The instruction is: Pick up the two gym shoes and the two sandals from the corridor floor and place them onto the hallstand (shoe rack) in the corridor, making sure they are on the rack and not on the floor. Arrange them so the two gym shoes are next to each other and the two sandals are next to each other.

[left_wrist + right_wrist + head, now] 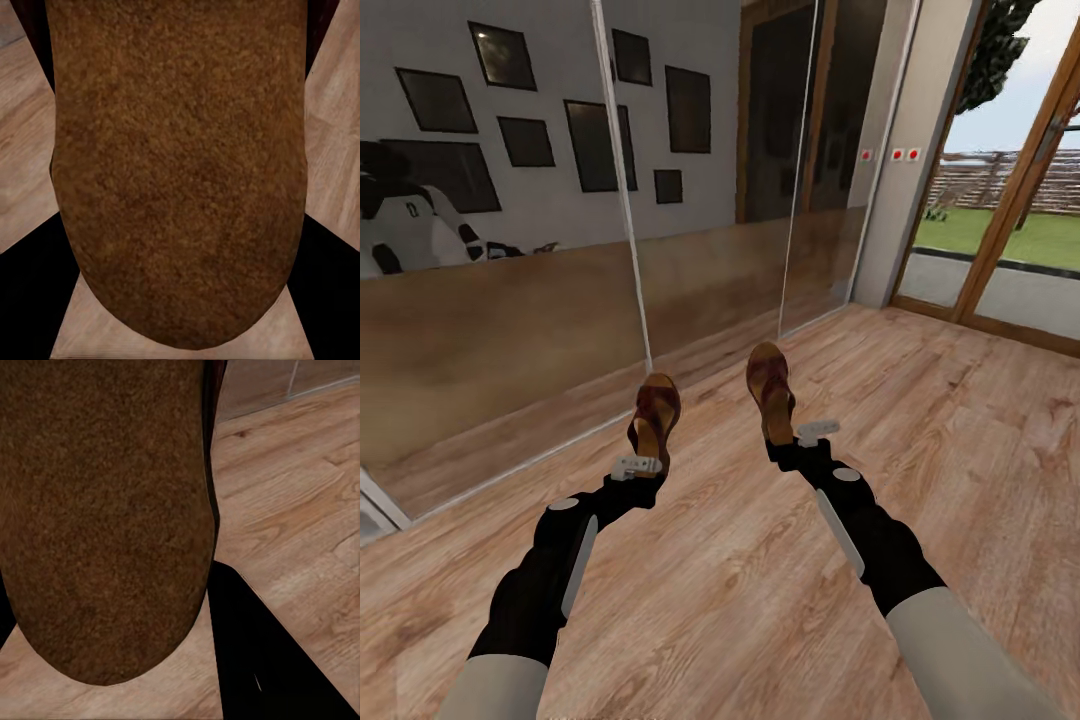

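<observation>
A: Where are the sandals?

B: One in each gripper, both lifted above the wood floor. The left gripper is clamped on the heel of the left sandal, which sits nearest the mirror wall. The right gripper is clamped on the right sandal, a little farther from that wall.

A: And up close?

B: In the left wrist view the tan footbed lies between the dark fingers. In the right wrist view a footbed lies just beside a dark finger

A: Anything else past the mirror wall?

B: A glass door onto grass
</observation>
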Robot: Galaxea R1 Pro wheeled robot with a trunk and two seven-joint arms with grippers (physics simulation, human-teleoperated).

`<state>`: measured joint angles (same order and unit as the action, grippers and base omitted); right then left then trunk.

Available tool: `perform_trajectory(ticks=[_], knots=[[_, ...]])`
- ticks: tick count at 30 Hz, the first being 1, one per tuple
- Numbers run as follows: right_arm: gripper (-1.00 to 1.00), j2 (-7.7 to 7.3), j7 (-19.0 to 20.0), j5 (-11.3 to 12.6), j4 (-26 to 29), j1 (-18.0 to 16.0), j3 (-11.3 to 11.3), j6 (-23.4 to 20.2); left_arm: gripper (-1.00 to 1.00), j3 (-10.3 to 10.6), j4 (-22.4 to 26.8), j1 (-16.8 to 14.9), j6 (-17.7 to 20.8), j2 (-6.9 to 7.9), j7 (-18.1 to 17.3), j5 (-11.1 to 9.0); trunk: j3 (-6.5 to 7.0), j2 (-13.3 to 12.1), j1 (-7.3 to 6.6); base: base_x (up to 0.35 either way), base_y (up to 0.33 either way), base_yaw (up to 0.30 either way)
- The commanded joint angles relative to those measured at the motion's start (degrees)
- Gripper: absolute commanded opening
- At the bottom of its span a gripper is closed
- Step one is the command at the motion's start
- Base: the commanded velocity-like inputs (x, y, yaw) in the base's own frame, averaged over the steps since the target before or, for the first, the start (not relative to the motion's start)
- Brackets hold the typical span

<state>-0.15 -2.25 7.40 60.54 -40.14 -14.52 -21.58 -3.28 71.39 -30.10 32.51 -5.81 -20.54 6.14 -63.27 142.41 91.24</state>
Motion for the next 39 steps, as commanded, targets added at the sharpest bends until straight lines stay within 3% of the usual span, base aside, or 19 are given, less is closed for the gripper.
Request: perform_trajectory(ticks=[1,24,39], knots=[[-1.0,-0.01,-0.38,0.77,0.1,-0.02,-0.07,-0.31,-1.0,-0.21,0.06,-0.04,0.19,-0.08,-0.56,0.57,-0.01,0.02,-0.01,0.0,0.0,0.288],[-1.0,-0.03,-0.38,0.77,0.14,-0.02,-0.07,-0.31,-1.0,-0.2,0.06,-0.04,0.19,-0.08,-0.56,0.54,0.9,0.02,-0.01,0.001,0.0,0.288],[-1.0,-0.01,-0.38,0.77,0.1,-0.02,-0.07,-0.31,-1.0,-0.23,0.06,-0.04,0.19,-0.08,-0.56,0.54,1.49,0.02,-0.01,0.105,0.0,0.288]])
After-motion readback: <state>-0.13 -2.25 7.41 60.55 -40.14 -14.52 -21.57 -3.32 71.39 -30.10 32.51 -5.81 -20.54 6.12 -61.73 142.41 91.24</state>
